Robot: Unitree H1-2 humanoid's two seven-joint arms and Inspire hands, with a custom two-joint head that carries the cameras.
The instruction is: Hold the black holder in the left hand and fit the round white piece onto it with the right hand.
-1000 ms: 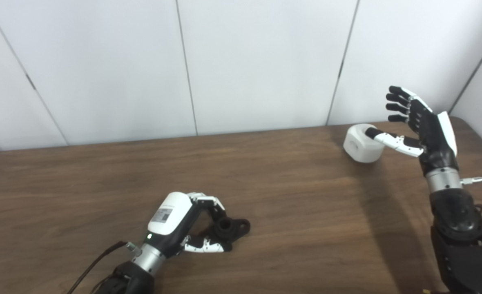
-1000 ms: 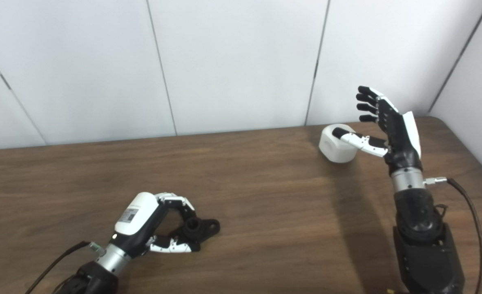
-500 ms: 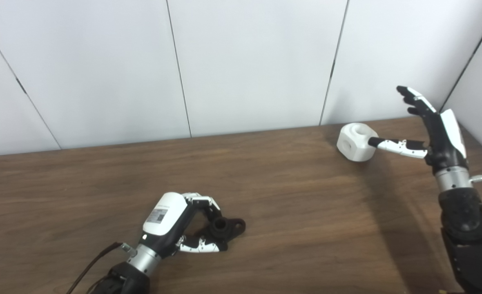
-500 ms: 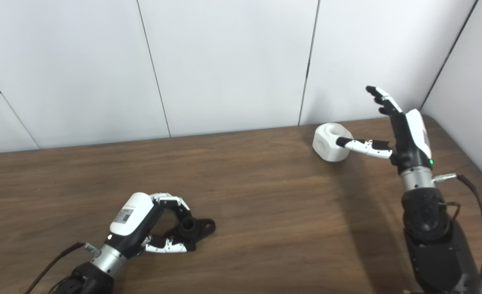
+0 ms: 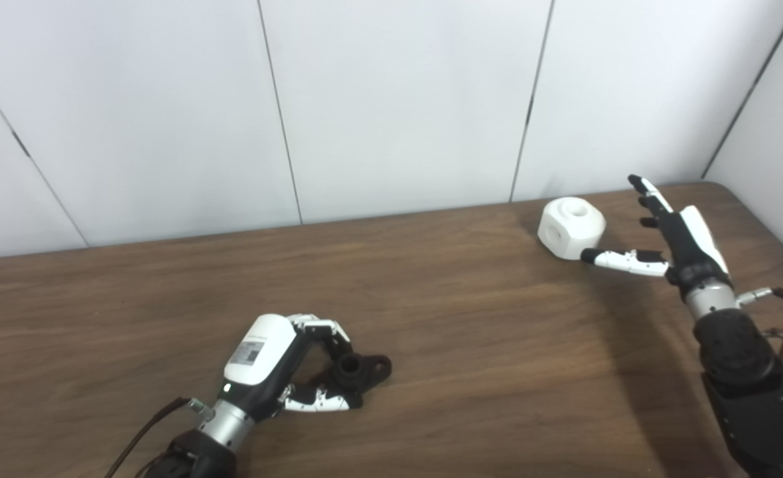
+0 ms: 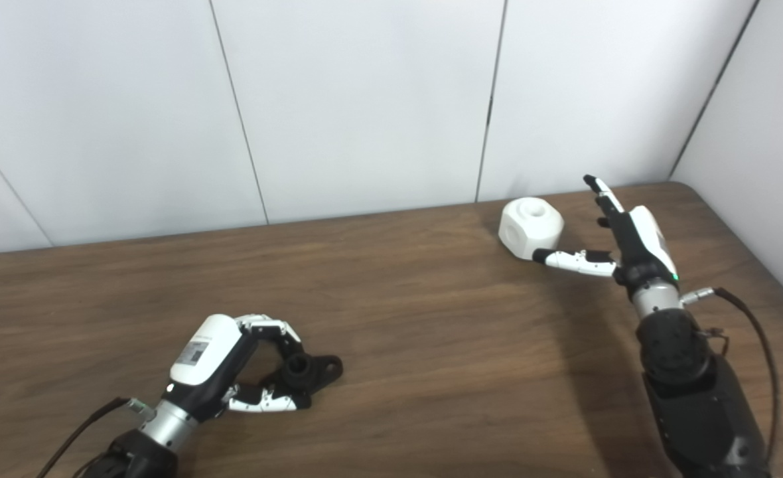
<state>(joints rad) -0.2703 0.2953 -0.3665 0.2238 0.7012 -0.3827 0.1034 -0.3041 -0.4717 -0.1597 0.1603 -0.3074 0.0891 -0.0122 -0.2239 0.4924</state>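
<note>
The black holder point(image 5: 367, 366) lies on the wooden table point(image 5: 471, 332) at the lower left. My left hand point(image 5: 272, 358) is curled on it, fingers over its near end and thumb under it. The round white piece point(image 5: 570, 226), with a hole in its top and one in its side, rests on the table at the far right. Just to its right my right hand point(image 5: 673, 242) is open, fingers spread and pointing away. The thumb reaches left along the piece's near lower edge; I cannot tell whether it touches.
White wall panels stand right behind the table's far edge. The table's right edge and rounded far corner point(image 6: 697, 199) lie close to the right hand. A cable point(image 6: 756, 338) trails from the right wrist.
The camera has shifted. My right hand has come down from above the white piece to its right side, and the thumb has moved off its top to its near lower edge. The left hand keeps its hold.
</note>
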